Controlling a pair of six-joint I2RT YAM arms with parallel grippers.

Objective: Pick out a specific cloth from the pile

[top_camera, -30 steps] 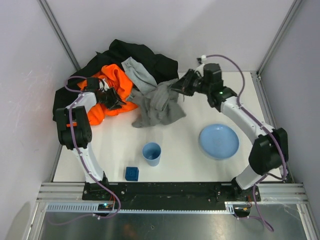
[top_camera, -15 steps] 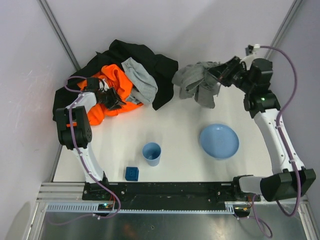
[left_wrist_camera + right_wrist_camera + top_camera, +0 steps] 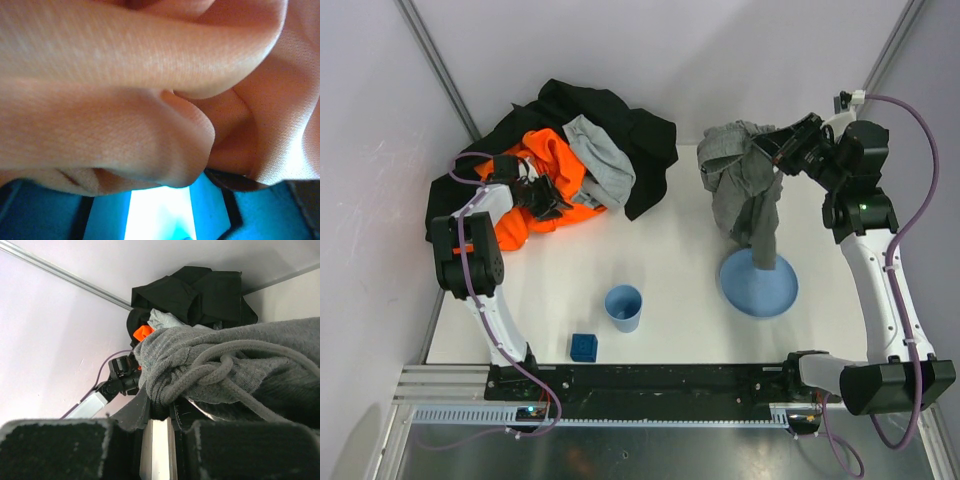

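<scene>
Hoisted up and rightward over the last second: the cloth, now well apart from the pile. Clamped in the right claw, closed tight on a bunched fold and drawstring. Hanging above the bench, tail dangling at or just over the blue plate. Separation apparently done; probably only setting down left. Left claw: on top of the orange cloth, about half open.

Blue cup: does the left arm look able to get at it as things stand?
Probably yes. The blue cup stands upright on bare table, nothing between it and the left gripper. But that gripper is on top of the orange cloth and would have to move away first.
</scene>
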